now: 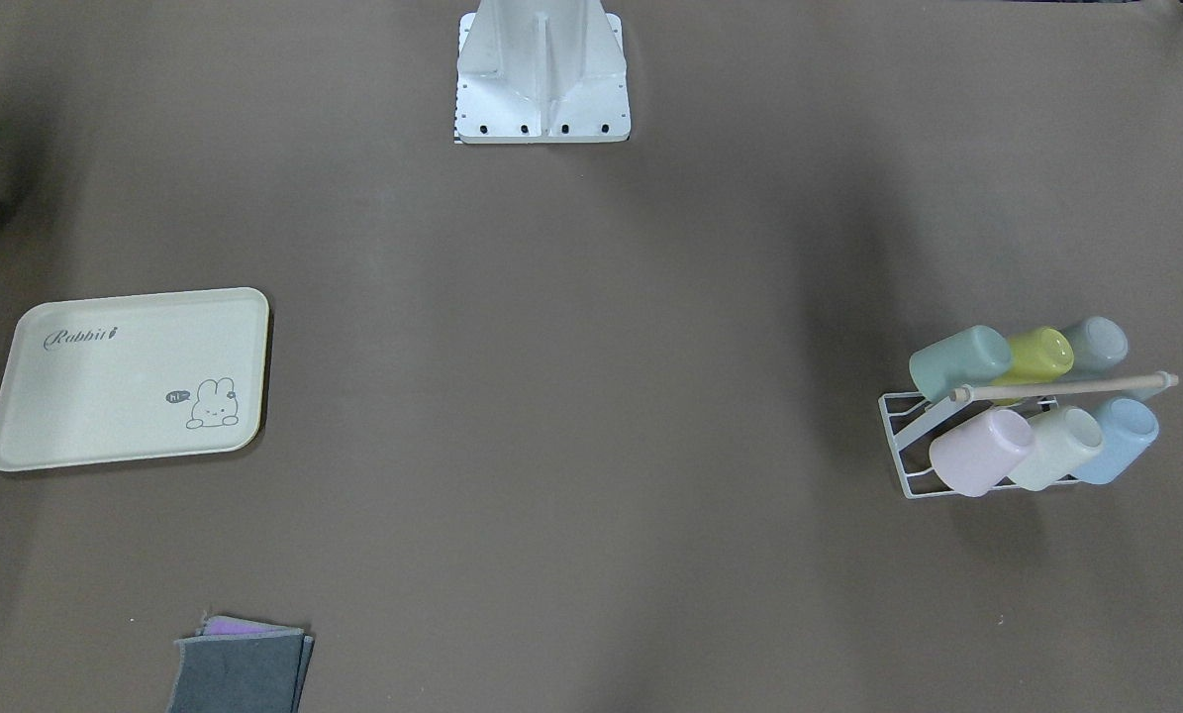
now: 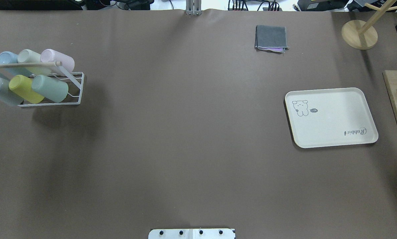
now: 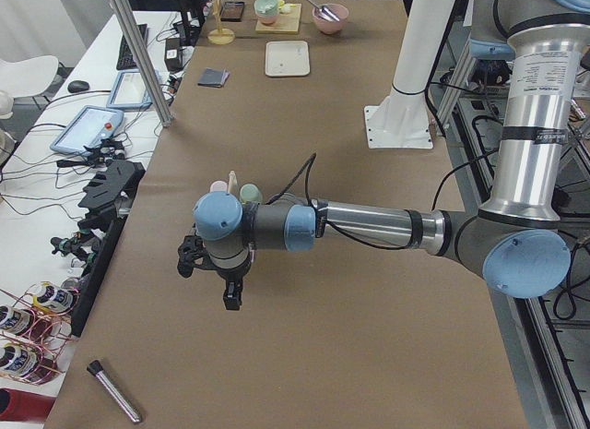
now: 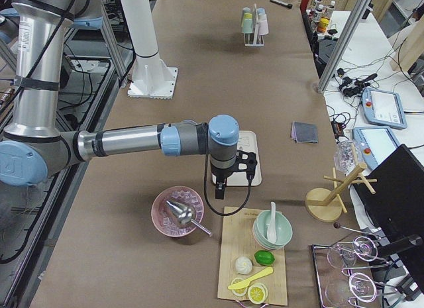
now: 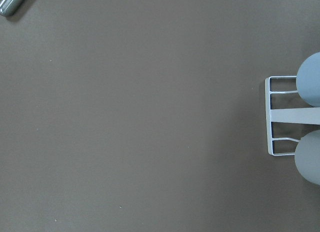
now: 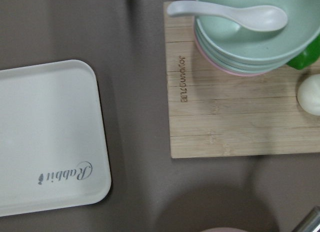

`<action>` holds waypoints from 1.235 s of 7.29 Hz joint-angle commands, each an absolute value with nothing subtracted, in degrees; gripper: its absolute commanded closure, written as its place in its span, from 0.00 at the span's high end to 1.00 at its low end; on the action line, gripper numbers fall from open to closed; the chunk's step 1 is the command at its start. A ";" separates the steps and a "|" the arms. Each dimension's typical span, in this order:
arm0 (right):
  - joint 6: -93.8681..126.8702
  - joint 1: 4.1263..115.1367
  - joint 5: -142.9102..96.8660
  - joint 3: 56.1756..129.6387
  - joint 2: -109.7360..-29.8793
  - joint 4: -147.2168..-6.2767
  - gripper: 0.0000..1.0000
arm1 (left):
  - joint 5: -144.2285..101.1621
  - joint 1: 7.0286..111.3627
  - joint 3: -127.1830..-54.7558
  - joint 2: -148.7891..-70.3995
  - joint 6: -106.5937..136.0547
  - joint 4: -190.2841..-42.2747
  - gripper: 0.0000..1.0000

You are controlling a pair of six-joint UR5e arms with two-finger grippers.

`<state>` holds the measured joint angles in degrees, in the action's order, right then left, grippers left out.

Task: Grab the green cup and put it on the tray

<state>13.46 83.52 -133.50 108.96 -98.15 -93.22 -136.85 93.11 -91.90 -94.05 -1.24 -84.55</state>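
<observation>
- The green cup rests tilted on a white wire cup rack, at its row's end beside a yellow-green cup (probably stored to drain).
- The cream Rabbit tray lies flat and bare, well apart across the table, ready to receive the cup.
- The left gripper points down near the rack.
- The right gripper hangs near the tray.
- Both grippers' jaws stand apart.
</observation>
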 commanded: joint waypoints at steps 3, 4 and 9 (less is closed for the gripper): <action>21.27 73.13 -132.98 100.93 -88.62 -92.64 1.00 | -136.85 93.16 -91.93 -93.96 -1.23 -84.55 0.98; 21.27 71.38 -132.89 98.81 -87.64 -91.16 1.00 | -136.85 93.08 -91.85 -93.96 -1.23 -84.55 0.98; 25.49 66.01 -131.49 89.83 -87.45 -78.31 0.98 | -136.85 93.08 -91.85 -94.04 -1.23 -84.55 0.98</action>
